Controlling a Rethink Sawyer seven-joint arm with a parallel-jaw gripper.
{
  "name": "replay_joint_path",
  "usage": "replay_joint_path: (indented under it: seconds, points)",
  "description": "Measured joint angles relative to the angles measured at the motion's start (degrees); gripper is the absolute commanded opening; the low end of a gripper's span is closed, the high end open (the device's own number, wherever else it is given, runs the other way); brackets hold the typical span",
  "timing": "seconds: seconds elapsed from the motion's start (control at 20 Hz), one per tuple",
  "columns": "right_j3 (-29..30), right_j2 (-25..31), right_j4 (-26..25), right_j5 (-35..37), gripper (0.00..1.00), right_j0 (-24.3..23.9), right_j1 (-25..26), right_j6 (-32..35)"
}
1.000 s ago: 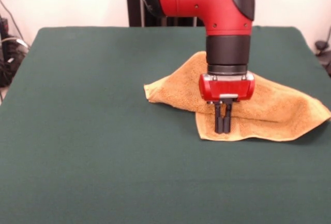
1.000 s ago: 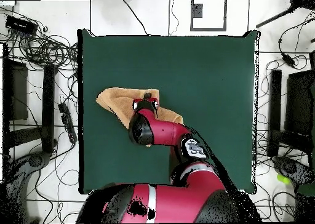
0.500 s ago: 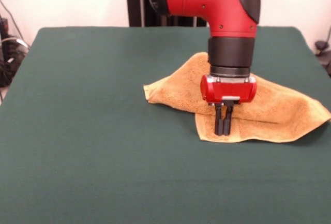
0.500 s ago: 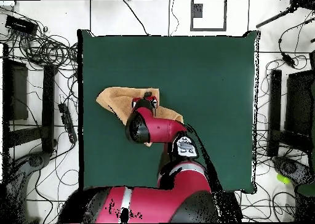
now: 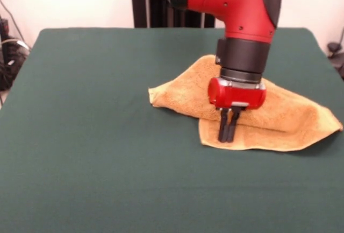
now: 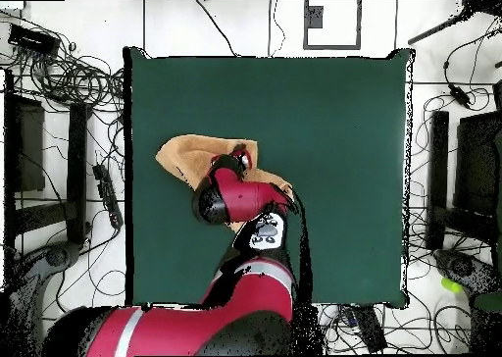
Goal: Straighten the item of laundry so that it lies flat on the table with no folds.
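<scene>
The orange-tan towel (image 5: 293, 115) lies crumpled on the right part of the green table (image 5: 97, 136), with a folded ridge running across it and a lower flap at the front. My gripper (image 5: 224, 138) slants down at the flap's front left corner. Its fingers (image 5: 222, 126) are pressed together on the cloth there. In the overhead view the towel (image 6: 181, 157) lies near the table's left edge (image 6: 333, 127), and my gripper (image 6: 235, 161) is over its right part. The arm hides part of the towel.
Cables and dark stands lie on the floor around the table (image 6: 78, 88). The robot's red arm (image 6: 245, 201) reaches across the table's lower left part in the overhead view.
The gripper has shifted slightly left in the front view and tilted. The towel's front left corner has moved left with it. The arm's body has swung in the overhead view.
</scene>
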Motion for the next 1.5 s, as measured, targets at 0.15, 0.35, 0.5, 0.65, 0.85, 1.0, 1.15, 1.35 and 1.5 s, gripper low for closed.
replay_joint_path:
  seconds: [0.15,0.35,0.5,0.65,0.85,1.0,1.15,1.35,1.5]
  points:
    - [-1.6,-0.9,-2.5,0.5,0.00,-1.4,0.6,0.0]
    - [-3.5,-0.9,-8.6,0.7,0.00,-5.9,0.6,0.0]
    - [-4.6,-0.9,-13.0,1.0,0.00,-9.5,0.6,0.0]
    - [-6.0,-0.9,-17.8,1.6,0.00,-13.3,0.5,0.0]
    - [-7.4,-1.4,-21.7,2.4,0.00,-15.7,0.6,0.0]
    - [-8.7,-3.7,-24.5,3.6,0.00,-15.3,0.9,0.0]
    - [-9.7,-6.1,-26.3,4.9,0.00,-14.0,1.0,0.0]
    - [-11.2,-9.8,-28.3,7.3,0.00,-11.1,1.1,0.0]
    - [-12.3,-12.7,-29.5,9.0,0.00,-8.4,1.3,0.0]
